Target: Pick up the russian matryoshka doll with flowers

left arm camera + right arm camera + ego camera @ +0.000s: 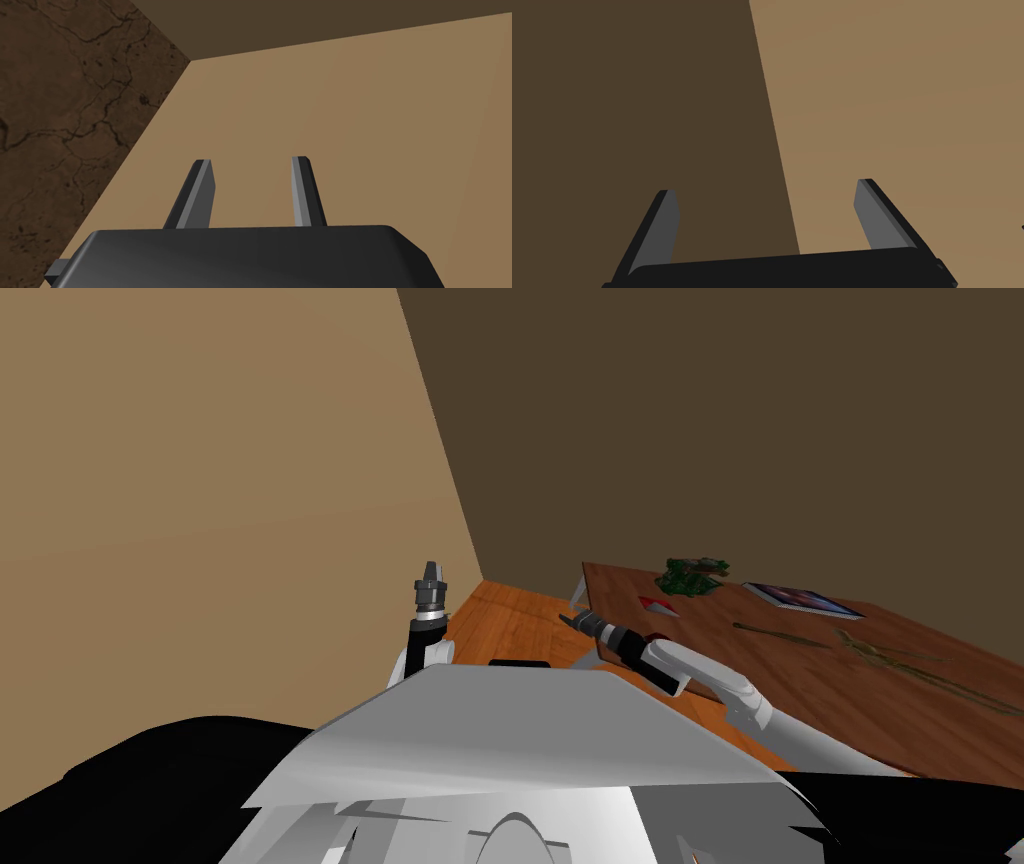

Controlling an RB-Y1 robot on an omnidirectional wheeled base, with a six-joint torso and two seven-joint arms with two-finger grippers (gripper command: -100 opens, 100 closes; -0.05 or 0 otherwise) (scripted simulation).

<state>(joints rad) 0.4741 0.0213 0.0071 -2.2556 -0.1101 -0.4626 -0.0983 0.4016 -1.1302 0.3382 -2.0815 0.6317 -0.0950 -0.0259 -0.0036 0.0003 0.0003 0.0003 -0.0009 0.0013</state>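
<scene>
right claw [568,619] parted, beside table [800,678] edge

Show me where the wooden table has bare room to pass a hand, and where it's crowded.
Bare wood lies on the table's near side, between the right gripper and the thin stick. Crowded: the far corner, where a green patterned object, a small red-and-white item and a flat book sit close. Twiggy strands cover the right part.

Right gripper [568,619] in open air beside brown wooden desk [880,718], near side bare, thin brown twigs [885,656], flat book [800,599], green clump [692,576] farther in
</scene>
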